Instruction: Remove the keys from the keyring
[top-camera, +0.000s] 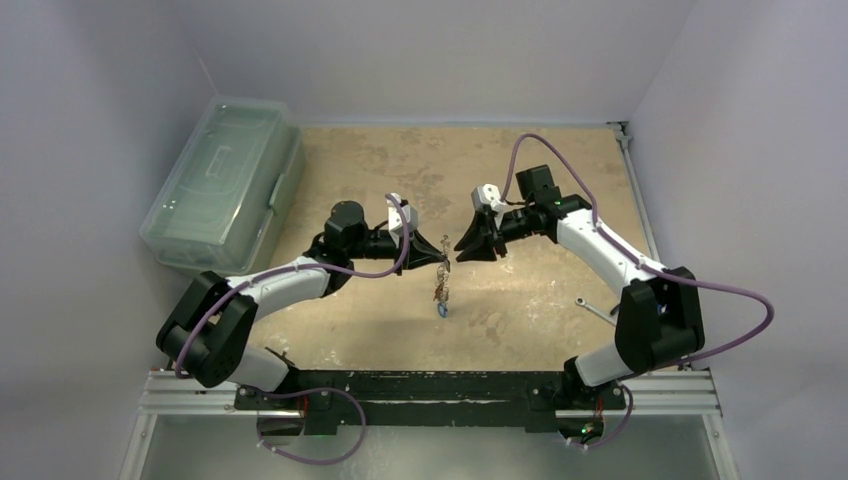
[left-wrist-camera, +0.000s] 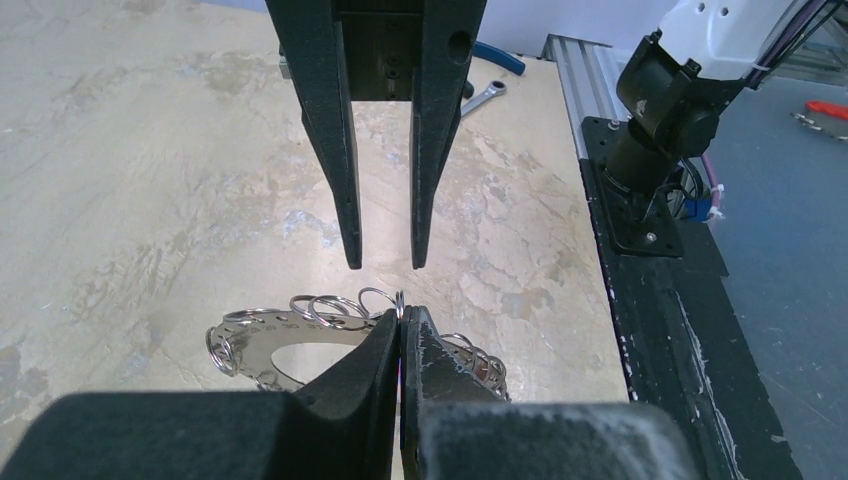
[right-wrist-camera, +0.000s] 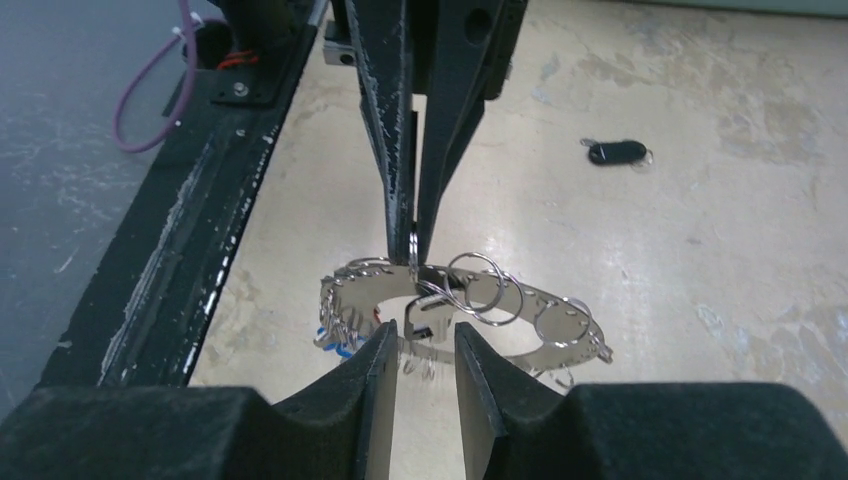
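The keyring is a flat silvery ring fringed with small split rings and keys, some of them blue-headed. It hangs in the air over the table, seen as a thin dangling cluster in the top view. My left gripper is shut on the keyring's upper edge, pinching a small split ring. My right gripper faces it from the other side with its jaws open. One small key hangs just beyond its fingertips. The two grippers nearly meet.
A black-headed key lies loose on the tan table. A silver spanner rests near the right arm's base, with blue-handled pliers beside it. A clear lidded plastic box stands at the back left. Black rail along the near edge.
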